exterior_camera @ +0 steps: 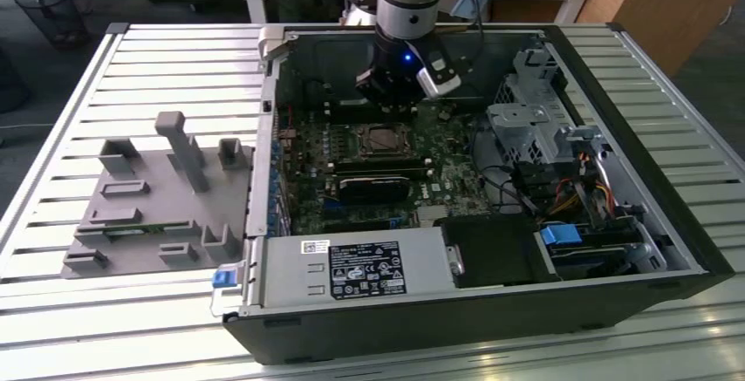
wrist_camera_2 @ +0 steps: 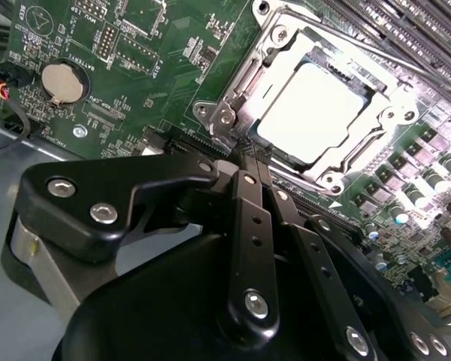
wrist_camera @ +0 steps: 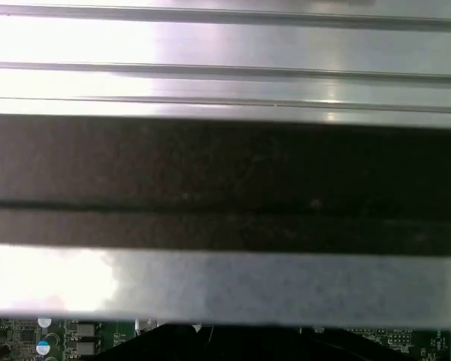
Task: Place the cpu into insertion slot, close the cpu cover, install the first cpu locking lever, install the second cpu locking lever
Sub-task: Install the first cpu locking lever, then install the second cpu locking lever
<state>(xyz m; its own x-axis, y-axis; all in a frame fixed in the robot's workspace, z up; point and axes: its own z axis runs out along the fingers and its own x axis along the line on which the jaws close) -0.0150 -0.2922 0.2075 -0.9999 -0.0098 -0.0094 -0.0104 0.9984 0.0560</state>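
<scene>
The cpu (wrist_camera_2: pixel 316 113) lies flat in the insertion slot (exterior_camera: pixel 379 141), its silver top glaring under the light. The cpu cover (wrist_camera_2: pixel 361 154) is down around it, its metal frame bordering the chip. My gripper (wrist_camera_2: pixel 249 154) has its two black fingers pressed together, shut, with the tips right at the socket's edge near one corner of the frame. I cannot tell whether a thin lever sits at the tips. In the exterior view the gripper (exterior_camera: pixel 396 102) hangs inside the open computer case, just behind the socket.
Memory modules (exterior_camera: pixel 372 172) lie in front of the socket, and a power supply (exterior_camera: pixel 355 268) sits at the case front. Drive bays and cables (exterior_camera: pixel 536 128) crowd the exterior view's right. A grey fixture (exterior_camera: pixel 163 198) stands on the slatted table. The case wall (wrist_camera: pixel 225 173) is close by.
</scene>
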